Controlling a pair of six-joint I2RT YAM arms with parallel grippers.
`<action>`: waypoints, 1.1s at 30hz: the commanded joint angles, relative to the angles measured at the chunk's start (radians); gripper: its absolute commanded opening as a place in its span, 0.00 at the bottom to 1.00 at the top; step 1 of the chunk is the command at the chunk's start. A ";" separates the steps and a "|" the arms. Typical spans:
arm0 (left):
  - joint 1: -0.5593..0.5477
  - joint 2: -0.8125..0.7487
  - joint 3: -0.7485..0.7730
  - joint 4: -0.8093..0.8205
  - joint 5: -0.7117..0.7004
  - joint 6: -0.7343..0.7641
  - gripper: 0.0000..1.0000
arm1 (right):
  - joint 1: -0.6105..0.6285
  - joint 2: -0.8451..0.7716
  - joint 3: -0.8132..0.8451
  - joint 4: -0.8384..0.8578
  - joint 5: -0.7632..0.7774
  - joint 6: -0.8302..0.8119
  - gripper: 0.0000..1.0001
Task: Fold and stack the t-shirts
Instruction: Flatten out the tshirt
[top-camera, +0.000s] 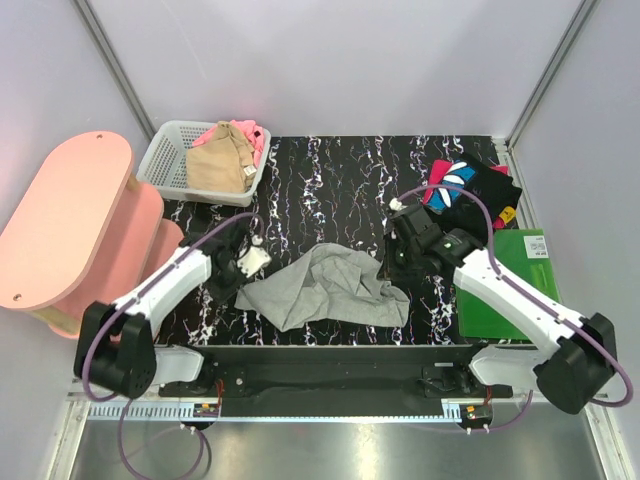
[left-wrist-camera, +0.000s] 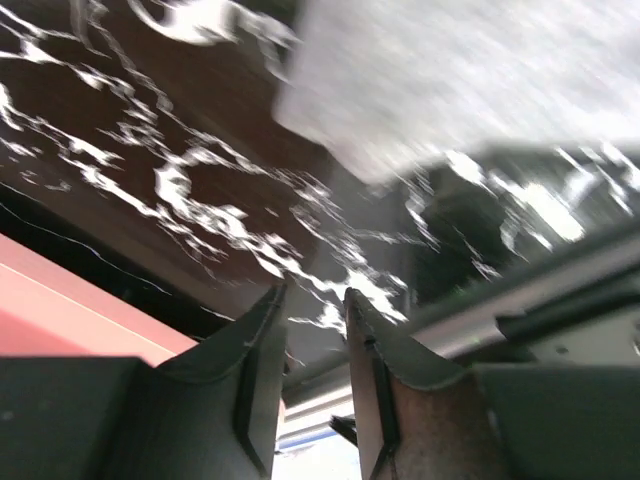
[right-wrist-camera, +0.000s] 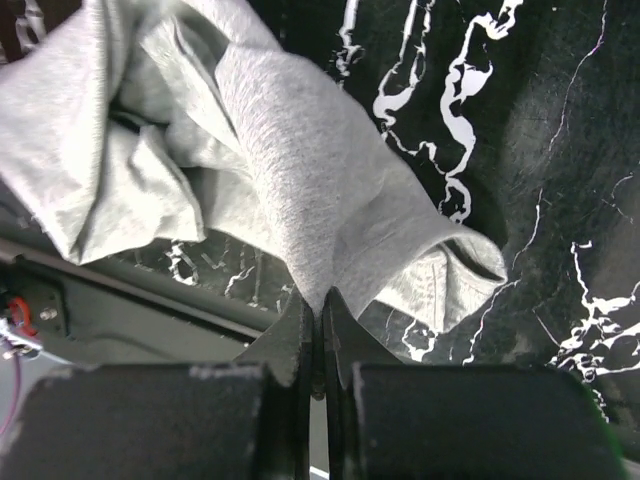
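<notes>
The grey t-shirt (top-camera: 325, 288) lies crumpled on the desk (top-camera: 340, 180), toward 6 o'clock of its middle and close to the near edge, with several folds heaped on one another. Its edge at 3 o'clock is clamped in the jaws of the right arm (top-camera: 510, 295); in the right wrist view a ridge of cloth is pinched right at their tips. The jaws of the left arm (top-camera: 160, 290) stand a little apart with nothing between them, just beside the shirt's edge at 9 o'clock. The step in hand is judged to be the spreading of this shirt before any fold is made. It would be done best if a single layer at a hem or shoulder were taken at 9 o'clock, not a bunch, and the cloth were then drawn toward 9 and 3 o'clock, kept low so that it lies flat. The right grip is shallow, so a hard pull may slip it free. The black t-shirt (top-camera: 470, 190) lies at 2 o'clock, the green board (top-camera: 530, 250) at 3 o'clock, and the tan t-shirt (top-camera: 218, 165) and pink t-shirt (top-camera: 255, 135) are left in the basket (top-camera: 165, 160) at 10 o'clock.
</notes>
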 joint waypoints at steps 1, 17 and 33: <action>0.045 0.107 0.232 0.135 -0.006 -0.017 0.34 | -0.013 0.056 -0.013 0.093 0.044 -0.010 0.00; -0.458 0.239 0.353 -0.056 0.292 -0.230 0.72 | -0.087 0.250 0.009 0.194 -0.040 -0.034 0.00; -0.452 0.360 0.262 0.066 0.215 -0.219 0.00 | -0.097 0.248 0.030 0.202 -0.072 -0.030 0.00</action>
